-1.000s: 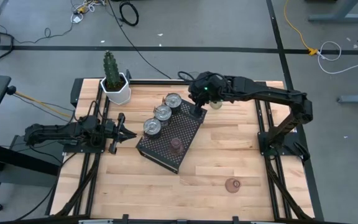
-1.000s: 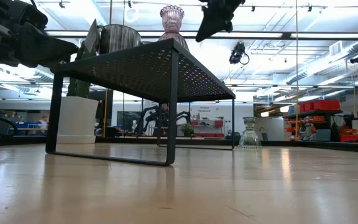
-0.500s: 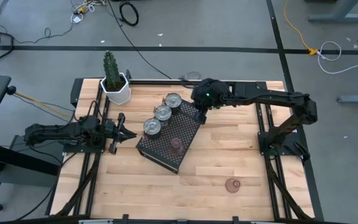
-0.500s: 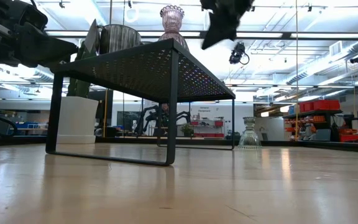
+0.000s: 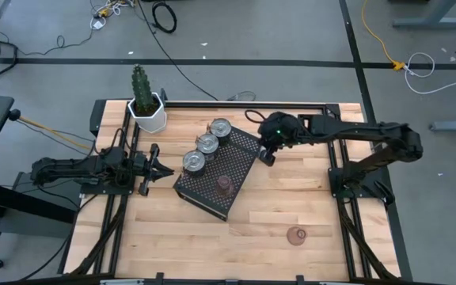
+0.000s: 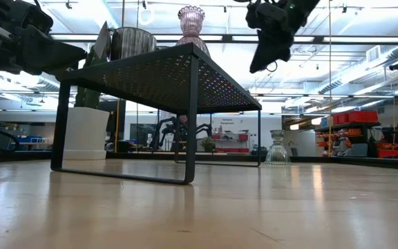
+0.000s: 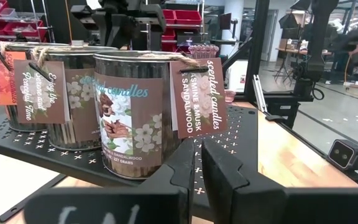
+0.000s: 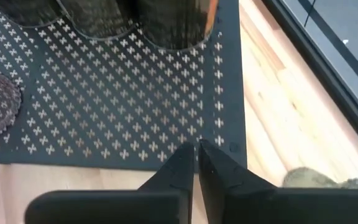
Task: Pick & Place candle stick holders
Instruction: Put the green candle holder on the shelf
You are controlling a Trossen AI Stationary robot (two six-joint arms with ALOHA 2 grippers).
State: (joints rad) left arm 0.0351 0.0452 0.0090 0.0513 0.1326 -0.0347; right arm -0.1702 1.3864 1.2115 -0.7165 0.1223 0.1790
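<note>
A black perforated tray (image 5: 240, 162) stands on legs in the middle of the table. On it are three silver candle holders (image 5: 207, 143) with paper labels and one pinkish-brown glass holder (image 5: 225, 184). Another pinkish-brown holder (image 5: 296, 235) stands on the bare wood near the front edge. An olive glass holder (image 8: 319, 178) sits on the wood just past the tray's right edge. My right gripper (image 5: 266, 157) hangs shut above that edge, slanting down and touching nothing. My left gripper (image 5: 155, 166) waits shut at the table's left, pointing level at the silver holders (image 7: 132, 112).
A cactus in a white hexagonal pot (image 5: 147, 111) stands at the far left corner. The tray top is raised, with open space beneath it (image 6: 126, 138). Bare wood lies along the near edge and to the right of the tray.
My right gripper has gone from over the tray's far part toward the table's right and near edges, sinking a little. It now hangs over the tray's right edge. Its arm has drawn back toward the right. Nothing on the table has moved.
</note>
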